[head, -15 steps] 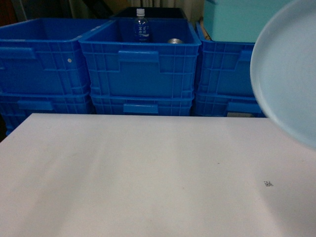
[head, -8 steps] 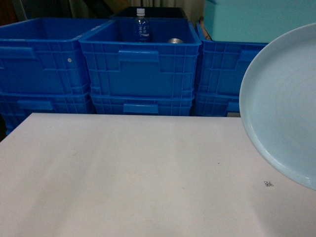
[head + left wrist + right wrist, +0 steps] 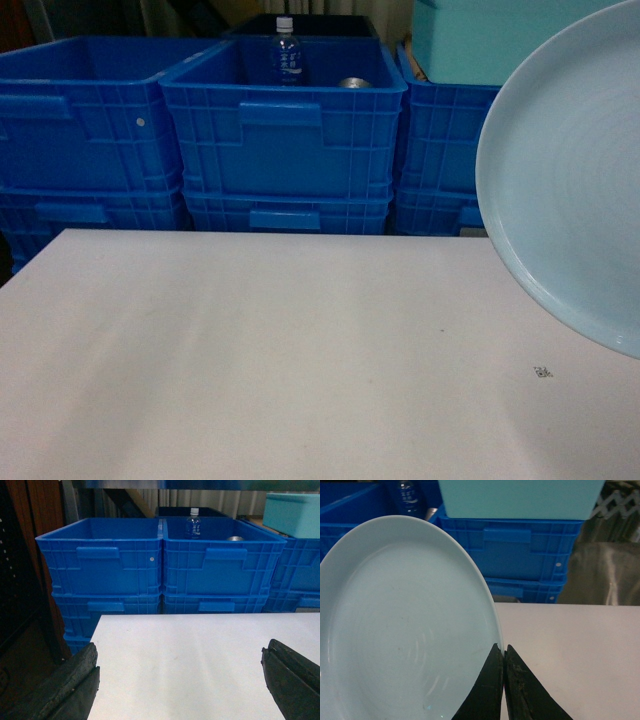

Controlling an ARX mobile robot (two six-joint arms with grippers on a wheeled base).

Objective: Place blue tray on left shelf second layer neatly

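Note:
The blue tray (image 3: 570,190) is a pale round dish, held tilted in the air at the right of the head view, above the white table (image 3: 280,350). In the right wrist view the blue tray (image 3: 405,625) fills the left half, and my right gripper (image 3: 503,650) is shut on its rim, one finger on each face. My left gripper (image 3: 180,667) is open over the white table (image 3: 190,655) with nothing between its black fingers (image 3: 75,680). The left shelf is at the left edge of the left wrist view.
Stacked deep blue crates (image 3: 285,130) line the table's far edge. The middle one holds a water bottle (image 3: 286,52) and a metal can (image 3: 352,83). A teal box (image 3: 470,40) sits on the right crates. A dark wooden upright (image 3: 45,555) stands left of the table.
The tray has moved left and further into the head view over the last second, and rose slightly in the last half second. The table and crates have not moved.

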